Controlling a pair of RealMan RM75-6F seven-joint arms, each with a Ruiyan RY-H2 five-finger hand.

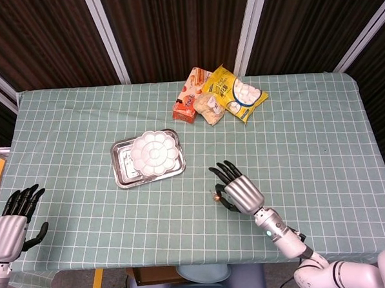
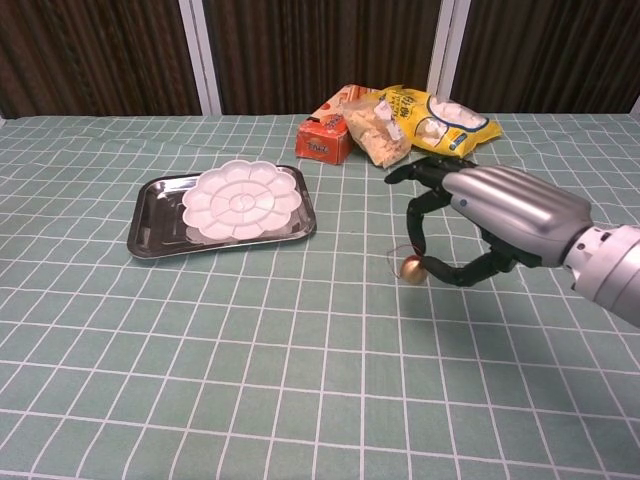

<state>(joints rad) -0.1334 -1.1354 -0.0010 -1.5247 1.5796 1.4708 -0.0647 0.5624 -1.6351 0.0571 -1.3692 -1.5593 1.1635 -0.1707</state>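
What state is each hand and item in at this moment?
right hand: pinches the small gold bell, low over the tablecloth.
small gold bell: held, wire loop attached.
left hand: empty, fingers apart, at the table's near-left edge.
white palette: lying in the metal tray, wells look empty.
metal tray: flat on the cloth.
orange box: lying down.
yellow bag: lying down.
clear bag: lying between them.

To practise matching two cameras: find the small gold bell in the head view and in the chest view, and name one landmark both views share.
Head view: the gold bell lies just below centre, pinched at the fingertips of the right hand.
Chest view: the gold bell sits right of centre, at mid-height, under the right hand.
Shared landmark: the steel tray holding the white palette, to the bell's left in both.
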